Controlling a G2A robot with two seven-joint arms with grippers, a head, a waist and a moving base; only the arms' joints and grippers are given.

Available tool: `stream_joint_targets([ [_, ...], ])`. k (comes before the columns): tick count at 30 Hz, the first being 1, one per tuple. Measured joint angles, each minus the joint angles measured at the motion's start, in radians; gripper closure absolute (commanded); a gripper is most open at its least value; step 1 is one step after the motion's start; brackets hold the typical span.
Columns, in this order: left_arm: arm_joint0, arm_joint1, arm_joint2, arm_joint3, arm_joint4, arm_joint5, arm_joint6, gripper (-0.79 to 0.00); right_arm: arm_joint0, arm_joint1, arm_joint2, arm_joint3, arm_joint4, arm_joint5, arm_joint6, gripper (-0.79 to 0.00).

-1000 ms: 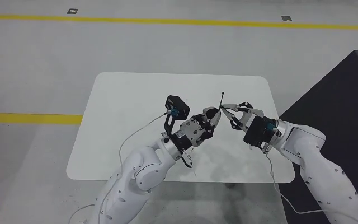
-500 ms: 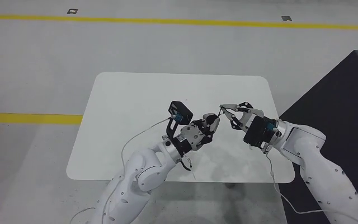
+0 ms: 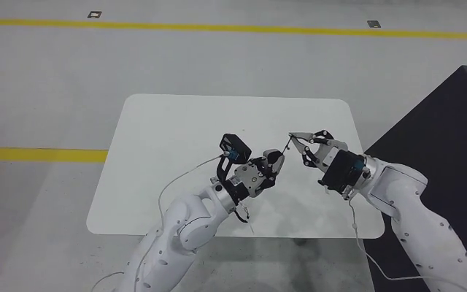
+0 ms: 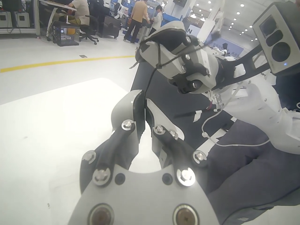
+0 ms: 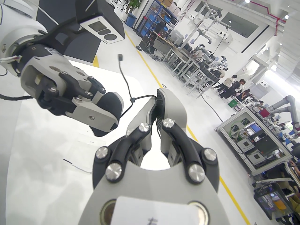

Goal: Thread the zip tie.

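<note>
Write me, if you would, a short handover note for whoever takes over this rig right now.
Left gripper: shut on the zip tie.
Right gripper: shut on its strap; the tie spans between them above the table.
Done: tie off the table, held by both.
Left: a small knot sits midway, but whether the tip is through the head is unclear; check, then pull tight.
</note>
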Motion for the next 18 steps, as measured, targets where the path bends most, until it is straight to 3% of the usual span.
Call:
stream_joint_targets([
  [18,-0.004,-0.005,-0.015,0.045,0.01,0.006,0.02,0.0,-0.013,-0.008,0.04,-0.021,0.038,-0.004,-0.049,0.0],
])
